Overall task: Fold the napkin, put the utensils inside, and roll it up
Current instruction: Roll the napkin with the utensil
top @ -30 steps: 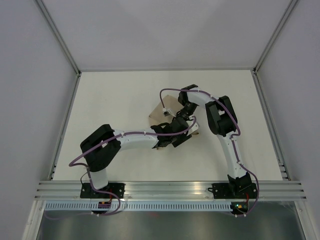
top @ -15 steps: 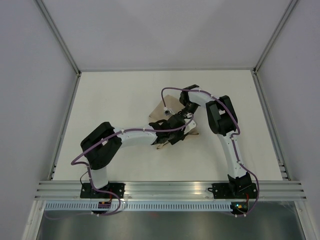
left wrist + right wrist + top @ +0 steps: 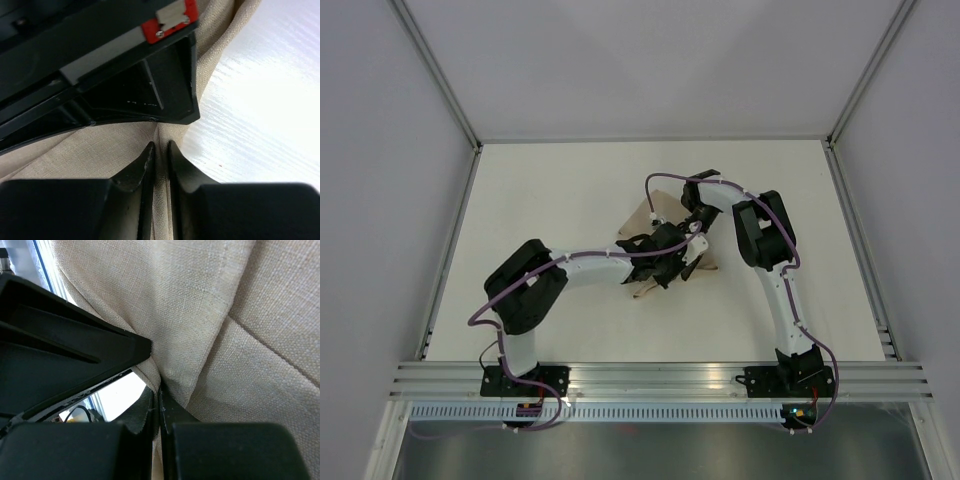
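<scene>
The left pincer and the right pincer each nip a raised ridge of the napkin (no utensils visible), seemingly to lift and fold it.

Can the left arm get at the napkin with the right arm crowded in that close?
Likely yes: the left pincer has a fold of the napkin between its fingertips, close beside the right pincer, which pinches the same cloth. Nothing blocks it; the two just crowd each other.
</scene>
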Tool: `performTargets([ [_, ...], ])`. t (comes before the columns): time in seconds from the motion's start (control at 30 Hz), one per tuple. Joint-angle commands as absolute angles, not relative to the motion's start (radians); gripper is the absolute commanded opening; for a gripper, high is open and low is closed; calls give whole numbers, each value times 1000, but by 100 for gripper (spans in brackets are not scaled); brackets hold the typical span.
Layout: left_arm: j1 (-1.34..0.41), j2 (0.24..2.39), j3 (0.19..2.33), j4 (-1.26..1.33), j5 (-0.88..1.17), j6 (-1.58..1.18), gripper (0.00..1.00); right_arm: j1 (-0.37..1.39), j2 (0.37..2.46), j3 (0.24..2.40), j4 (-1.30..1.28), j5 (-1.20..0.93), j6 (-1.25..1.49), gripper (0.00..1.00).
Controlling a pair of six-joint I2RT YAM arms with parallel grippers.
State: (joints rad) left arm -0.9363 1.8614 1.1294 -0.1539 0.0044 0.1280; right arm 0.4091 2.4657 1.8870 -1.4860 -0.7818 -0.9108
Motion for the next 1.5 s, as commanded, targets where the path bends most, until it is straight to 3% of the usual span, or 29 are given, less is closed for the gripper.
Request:
performTargets([
  [0.0,-885,1885,1141,-166,159,46,18,403,2510,1865,-1427,-724,-945,6],
  [0.23,-775,1907,1143,-172,365,-37,7,405,2508,1868,-1428,-729,-933,8],
  [0.3,-753,1922,1143,-172,425,-61,2,402,2499,1867,-1422,-741,-924,13],
  [0.67,-664,2049,1155,-184,721,-150,2,377,2379,1833,-1301,-804,-818,38],
  [0.97,-618,2128,1173,-192,833,-201,2,301,2120,1662,-945,-740,-667,50],
  [1.1,-611,2141,1170,-206,842,-201,2,288,1970,1507,-680,-634,-569,61],
  [1.47,-606,2154,1166,-195,847,-203,2,285,2216,1758,-971,-724,-584,62],
])
